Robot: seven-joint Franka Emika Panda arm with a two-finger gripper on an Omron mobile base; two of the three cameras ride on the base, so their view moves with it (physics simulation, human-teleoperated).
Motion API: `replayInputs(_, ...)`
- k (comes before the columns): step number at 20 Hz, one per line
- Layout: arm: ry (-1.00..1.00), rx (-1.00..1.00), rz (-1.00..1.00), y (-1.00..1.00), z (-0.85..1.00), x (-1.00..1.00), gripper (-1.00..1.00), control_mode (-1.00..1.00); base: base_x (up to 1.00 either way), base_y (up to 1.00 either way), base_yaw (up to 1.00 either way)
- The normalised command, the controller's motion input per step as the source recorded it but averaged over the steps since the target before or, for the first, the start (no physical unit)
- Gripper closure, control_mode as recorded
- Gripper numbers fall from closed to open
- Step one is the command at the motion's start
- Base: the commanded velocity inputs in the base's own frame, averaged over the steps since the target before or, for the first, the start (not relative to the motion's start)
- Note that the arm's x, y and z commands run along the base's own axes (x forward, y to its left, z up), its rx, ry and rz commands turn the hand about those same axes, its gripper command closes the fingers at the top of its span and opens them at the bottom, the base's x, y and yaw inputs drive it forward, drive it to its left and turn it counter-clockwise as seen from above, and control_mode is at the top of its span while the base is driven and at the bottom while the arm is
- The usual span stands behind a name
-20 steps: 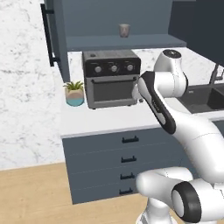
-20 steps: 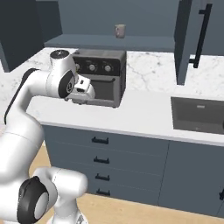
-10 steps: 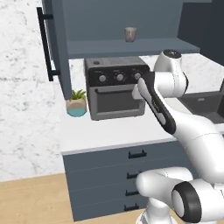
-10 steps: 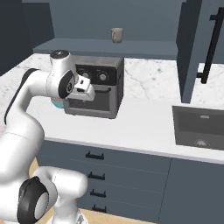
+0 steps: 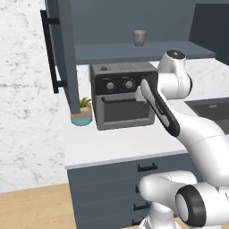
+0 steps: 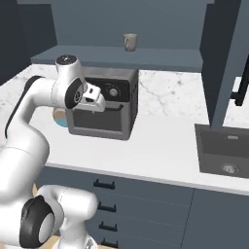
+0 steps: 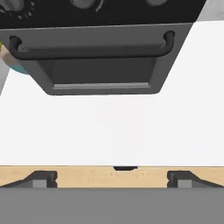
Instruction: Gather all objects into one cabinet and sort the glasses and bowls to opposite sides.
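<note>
the hand point(image 7: 112, 179) hangs wide open and empty over the white worktop point(image 7: 113, 131), facing the toaster oven point(image 7: 100, 65). a small cup point(image 5: 139, 38), perhaps pinkish-beige, stands on the open wall cabinet's shelf point(image 5: 134, 53), above the oven.

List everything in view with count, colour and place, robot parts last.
cup: one, pinkish-beige, on the open wall cabinet's shelf above the oven
wall cabinet: one, slate-blue, door swung open at left with a black bar handle
toaster oven: one, dark grey, on the counter under the shelf
potted plant: one, green in a teal pot, left of the oven
counter: one, white
sink: one, dark, set in the counter at right
base drawers: slate-blue, black handles
end effector: one, open, empty, over the counter before the oven
</note>
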Motion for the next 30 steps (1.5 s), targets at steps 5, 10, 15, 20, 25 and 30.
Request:
replayInputs(5, 0.00, 0.00, 0.00, 0.00, 0.00, 0.00, -1.00, 1.00, 0.36, 0.20, 0.00)
replayInputs(10, 0.00, 0.00, 0.00, 0.00, 0.00, 0.00, -1.00, 1.00, 0.24, 0.15, 0.00)
replayInputs(15, 0.00, 0.00, 0.00, 0.00, 0.00, 0.00, -1.00, 1.00, 0.38, 0.15, 0.00)
replayInputs(20, 0.00, 0.00, 0.00, 0.00, 0.00, 0.00, -1.00, 1.00, 0.94, 0.12, 0.00)
replayInputs(25, 0.00, 0.00, 0.00, 0.00, 0.00, 0.00, -1.00, 1.00, 0.82, 0.06, 0.00)
replayInputs(30, 0.00, 0.00, 0.00, 0.00, 0.00, 0.00, -1.00, 1.00, 0.00, 0.01, 0.00)
